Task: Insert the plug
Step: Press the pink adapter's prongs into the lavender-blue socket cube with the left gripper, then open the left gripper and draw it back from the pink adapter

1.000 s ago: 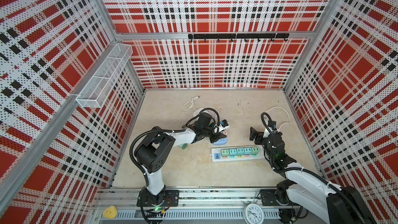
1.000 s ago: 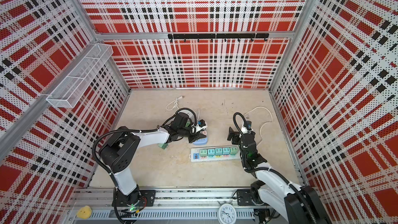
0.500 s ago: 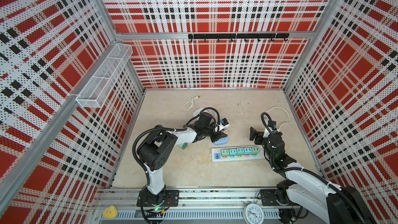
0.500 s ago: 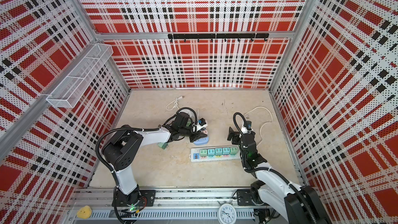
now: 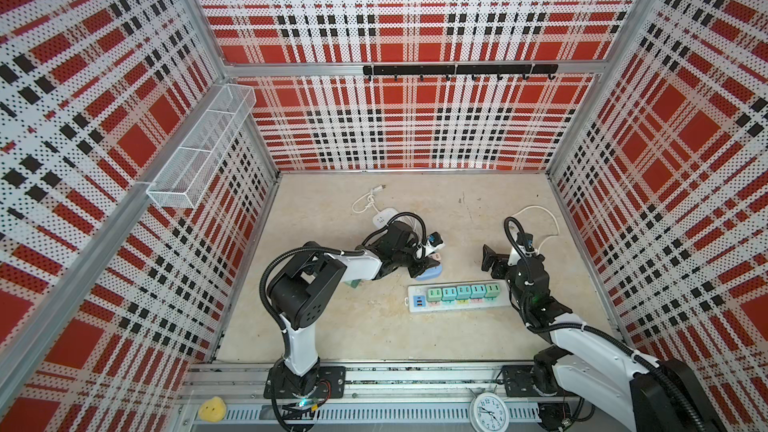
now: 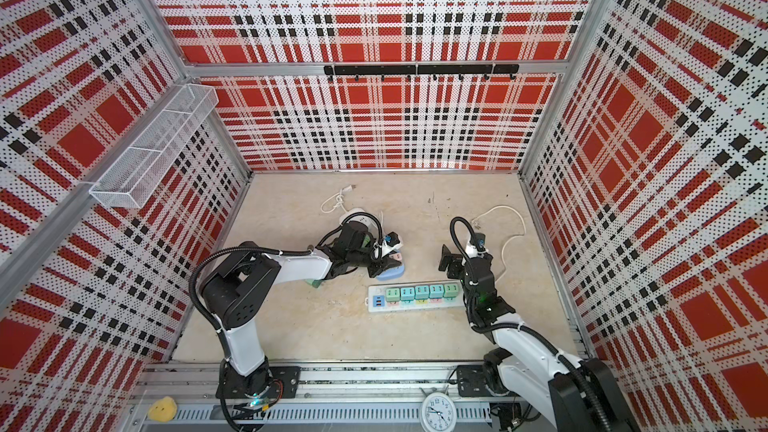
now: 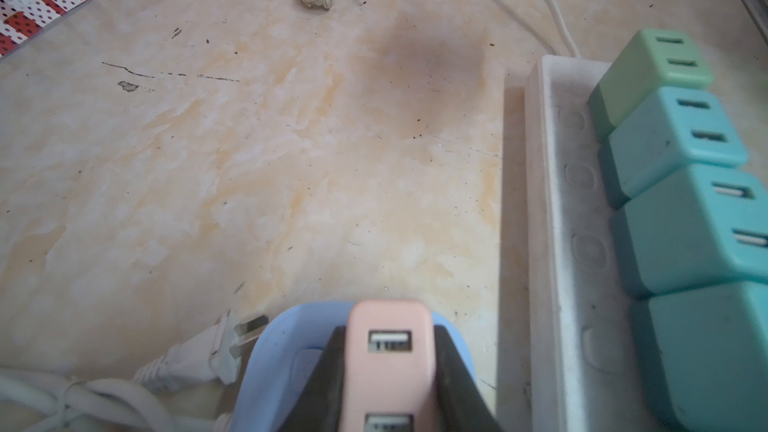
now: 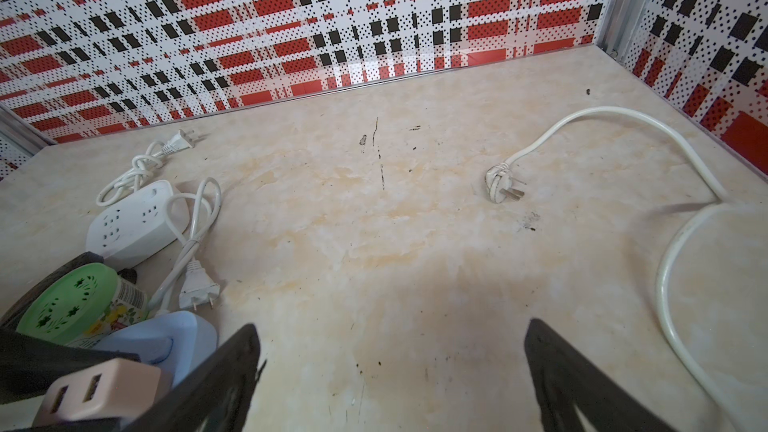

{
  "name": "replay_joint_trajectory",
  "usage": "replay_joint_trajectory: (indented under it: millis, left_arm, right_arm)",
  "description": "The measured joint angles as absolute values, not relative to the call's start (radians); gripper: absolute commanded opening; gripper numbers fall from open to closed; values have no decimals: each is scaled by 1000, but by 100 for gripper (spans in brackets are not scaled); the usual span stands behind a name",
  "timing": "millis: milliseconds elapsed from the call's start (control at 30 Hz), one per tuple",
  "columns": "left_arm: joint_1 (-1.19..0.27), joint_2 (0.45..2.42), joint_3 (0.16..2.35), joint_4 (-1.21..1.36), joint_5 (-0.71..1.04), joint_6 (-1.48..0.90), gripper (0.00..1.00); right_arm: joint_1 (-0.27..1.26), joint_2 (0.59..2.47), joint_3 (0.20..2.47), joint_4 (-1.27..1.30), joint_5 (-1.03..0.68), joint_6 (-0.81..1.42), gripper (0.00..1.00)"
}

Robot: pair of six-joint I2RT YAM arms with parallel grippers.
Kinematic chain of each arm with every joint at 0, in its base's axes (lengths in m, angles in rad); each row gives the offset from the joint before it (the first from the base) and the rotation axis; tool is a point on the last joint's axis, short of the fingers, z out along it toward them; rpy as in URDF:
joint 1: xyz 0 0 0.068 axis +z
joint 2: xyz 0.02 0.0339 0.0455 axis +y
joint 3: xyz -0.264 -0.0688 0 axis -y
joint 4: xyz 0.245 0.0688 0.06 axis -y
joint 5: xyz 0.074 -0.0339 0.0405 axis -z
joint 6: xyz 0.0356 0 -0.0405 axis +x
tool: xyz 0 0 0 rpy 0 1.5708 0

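Hazard: the pink rounded plastic two-port charger plug (image 7: 388, 382), clamped in the left claw (image 7: 390, 331) over a pale blue rounded plastic socket base (image 7: 278, 351) on the beige marbled tabletop (image 7: 249, 160), may meet the slots askew, since the unheld base could slide or tip under the push. Pose: left arm stretched low, wrist pitched down. The right claw (image 8: 392, 328) hovers empty, jaws wide apart, near the end of the long white power strip (image 7: 557, 209).

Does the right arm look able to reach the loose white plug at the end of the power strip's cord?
Probably yes. The right gripper is open and empty, and only bare table lies between it and the plug; nothing covers it.
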State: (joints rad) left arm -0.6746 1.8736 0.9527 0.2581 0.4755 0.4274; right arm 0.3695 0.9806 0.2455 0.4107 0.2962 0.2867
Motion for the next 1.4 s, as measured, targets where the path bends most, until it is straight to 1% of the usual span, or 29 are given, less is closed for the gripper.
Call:
replay_joint_trajectory:
  millis: [200, 233, 300, 333, 367, 567, 667, 767, 900, 1133, 1267, 1400]
  left_arm:
    - [-680, 1871, 936, 286, 461, 426, 0]
    - [-681, 1867, 932, 289, 458, 424, 9]
    - [-682, 1860, 925, 291, 450, 419, 30]
    - [-683, 1853, 919, 291, 443, 416, 52]
    - [-685, 1846, 913, 285, 435, 413, 100]
    - [-684, 1792, 880, 185, 406, 389, 99]
    - [-680, 1695, 861, 163, 395, 369, 99]
    - [-676, 1523, 820, 162, 356, 331, 99]
    - [-642, 1225, 714, 195, 276, 226, 99]
    - [-426, 687, 393, 245, 98, -30, 99]
    - [-345, 486, 265, 206, 37, -133, 99]
    - [-326, 382, 134, 191, -64, -230, 99]
  right_arm:
    - [369, 981, 245, 410, 296, 289, 100]
    - [369, 980, 245, 410, 297, 289, 100]
    - [369, 978, 245, 410, 297, 289, 100]
    - [369, 974, 245, 410, 297, 289, 100]
    - [369, 970, 244, 409, 297, 289, 100]
    - [369, 949, 231, 413, 298, 289, 100]
    - [369, 949, 231, 416, 299, 289, 100]
    - [369, 950, 231, 420, 299, 289, 100]
    - [369, 963, 231, 428, 298, 289, 100]
    - [369, 980, 231, 438, 296, 289, 100]
    - [369, 1010, 232, 443, 295, 288, 100]
    - [369, 1021, 232, 438, 286, 286, 100]
